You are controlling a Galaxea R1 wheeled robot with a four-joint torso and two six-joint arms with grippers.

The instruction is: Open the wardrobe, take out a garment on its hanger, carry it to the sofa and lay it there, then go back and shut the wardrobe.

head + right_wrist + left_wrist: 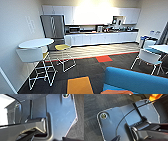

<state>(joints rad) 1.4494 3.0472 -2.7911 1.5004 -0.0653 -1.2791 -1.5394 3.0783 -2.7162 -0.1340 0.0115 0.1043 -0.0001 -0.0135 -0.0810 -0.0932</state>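
Nearest the head camera, at the bottom edge, a strip of burnt-orange fabric, the garment (117, 92), is showing just against the large bright turquoise-blue fabric sofa (136, 81), whose broad back is filling the lower right corner. Whether the cloth is resting on the seat or hanging in front of it cannot be told. Beside the sofa an orange-yellow square carpet tile (79, 85) is lying in the dark grey carpet (87, 67), and a red carpet tile (104, 58) is sitting further off near the striped wooden floor.

The head view is taking in the room: a round white table (36, 43) with white wire-legged chairs (35, 60) at the left, a yellow-seated stool (63, 47) by it, more white chairs (149, 58) at the right, and at the far wall a steel refrigerator (53, 26) beside a long white kitchen counter with cabinets (100, 38).

The left wrist view is adding what the head view lacks: the robot's dark plate over grey carpet, with a bright orange scrap of the carpet tile at one corner, beyond the plate. The right wrist view is looking along its own plate and jointed bar toward dark carpet and a pale bright surface.

Both pincers are pointing mostly downward. How far either pincer is open, and whether either is holding anything, cannot be told.
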